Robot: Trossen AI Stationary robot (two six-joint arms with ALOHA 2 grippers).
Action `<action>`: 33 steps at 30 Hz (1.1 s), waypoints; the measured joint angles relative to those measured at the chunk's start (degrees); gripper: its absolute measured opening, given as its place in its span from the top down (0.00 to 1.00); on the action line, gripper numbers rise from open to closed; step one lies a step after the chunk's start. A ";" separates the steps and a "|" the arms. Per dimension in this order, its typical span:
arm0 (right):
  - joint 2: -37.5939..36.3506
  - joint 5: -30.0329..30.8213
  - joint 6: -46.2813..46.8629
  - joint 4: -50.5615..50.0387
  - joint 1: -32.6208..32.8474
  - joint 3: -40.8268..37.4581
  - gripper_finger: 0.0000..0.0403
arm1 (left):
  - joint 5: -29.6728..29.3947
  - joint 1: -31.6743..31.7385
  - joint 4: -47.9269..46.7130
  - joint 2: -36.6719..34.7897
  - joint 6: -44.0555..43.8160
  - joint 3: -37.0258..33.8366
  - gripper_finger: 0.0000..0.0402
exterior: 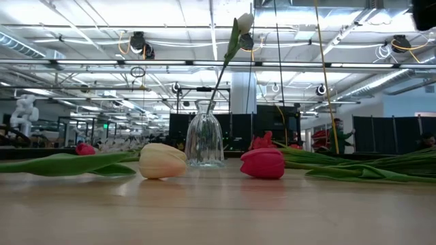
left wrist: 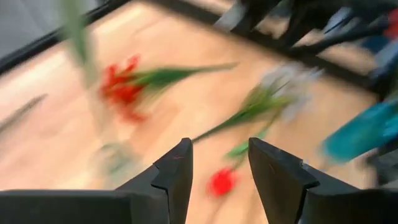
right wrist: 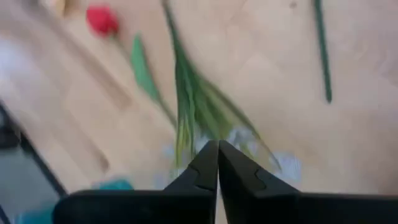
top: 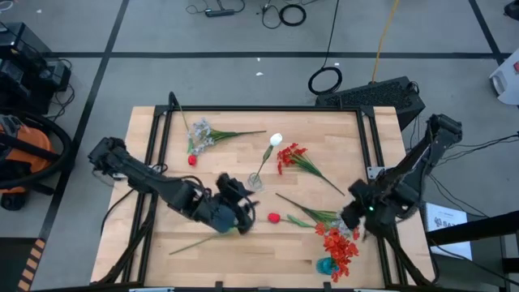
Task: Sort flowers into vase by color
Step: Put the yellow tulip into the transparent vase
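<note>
Left wrist view blurred: left hand spread, empty; right hand pressed together.

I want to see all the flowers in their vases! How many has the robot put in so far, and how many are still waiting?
Done: one white tulip stands in the clear glass vase, and red blooms sit at the blue vase. In hand: nothing; the left gripper is open, the right gripper shut and empty. Left: the peach tulip, red tulip, pale spray and red cluster lie on the table.
</note>
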 joint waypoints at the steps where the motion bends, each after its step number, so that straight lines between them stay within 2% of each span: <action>1: -0.19 -1.25 -0.50 -0.02 -2.44 0.00 0.98 | 0.05 0.28 -3.67 -0.92 -0.78 0.00 0.60; 4: -0.61 -5.18 -5.83 0.74 -10.08 0.00 1.00 | 0.46 1.49 -14.24 -3.44 -1.19 0.00 0.60; 6: -0.68 -5.71 -9.71 2.61 -14.89 0.00 1.00 | 0.57 2.60 -20.54 -5.13 -1.57 -0.32 0.60; 11: 0.26 -5.83 -20.09 12.69 -25.86 0.00 1.00 | 5.03 6.09 -27.43 -9.28 -2.38 -4.15 0.60; 16: 2.61 -7.10 -26.84 20.62 -33.76 0.02 1.00 | 14.08 7.73 -24.96 -12.39 -0.88 -11.59 0.60; 22: 5.68 -9.89 -27.25 22.67 -39.18 0.02 1.00 | 24.27 6.09 -13.12 -12.31 -1.05 -19.63 0.60; 27: 8.29 -10.22 -27.22 26.02 -40.70 0.02 1.00 | 27.99 5.32 -11.81 -7.81 -0.55 -21.31 0.60; 33: 10.93 -11.02 -28.39 32.17 -40.74 0.02 1.00 | 38.43 4.09 -7.41 -0.34 0.37 -21.29 0.65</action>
